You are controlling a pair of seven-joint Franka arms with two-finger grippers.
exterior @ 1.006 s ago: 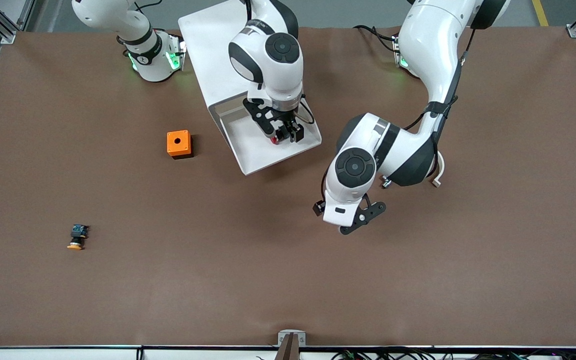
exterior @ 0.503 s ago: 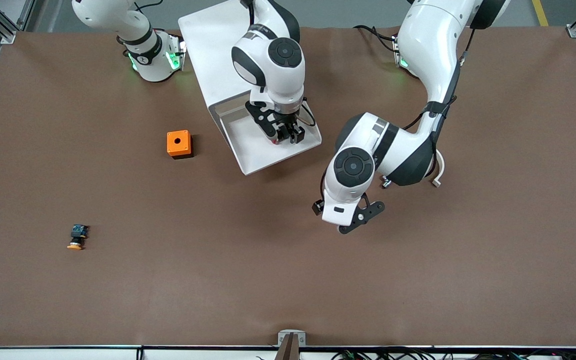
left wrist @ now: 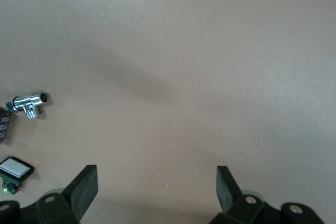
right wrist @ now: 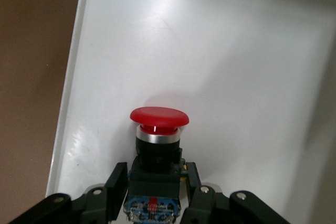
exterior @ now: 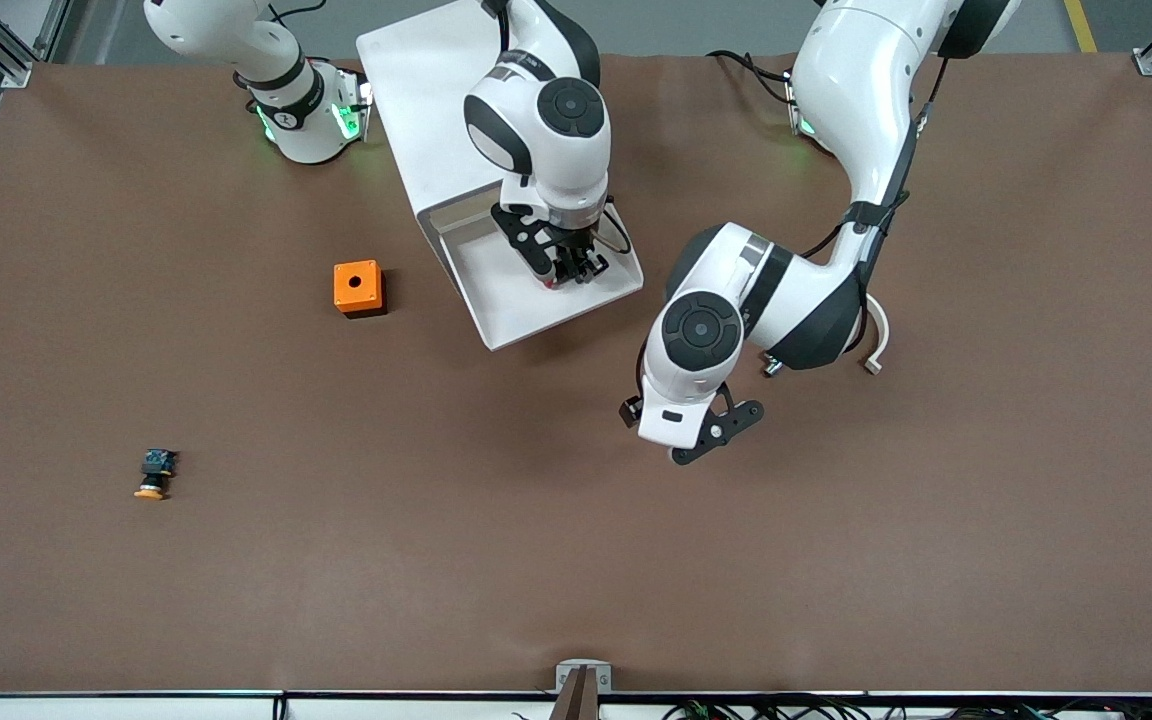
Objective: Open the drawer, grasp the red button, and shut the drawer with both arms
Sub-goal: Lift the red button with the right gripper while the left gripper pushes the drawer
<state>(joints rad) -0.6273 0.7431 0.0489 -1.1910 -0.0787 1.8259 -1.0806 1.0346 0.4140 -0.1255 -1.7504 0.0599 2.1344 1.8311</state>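
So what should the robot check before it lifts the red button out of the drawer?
1. Drawer pulled out of the cabinet: ok.
2. Button sits between the right gripper's fingers: ok, the fingers press against its dark body.
3. Red cap free of the fingers: ok, it sticks out past them.
4. Button off the drawer floor: not ok, it looks to be resting on the white floor.
5. Left gripper out of the way: ok, it hangs open over bare table, nearer the front camera than the drawer.
6. Grip firm enough to lift: cannot tell.
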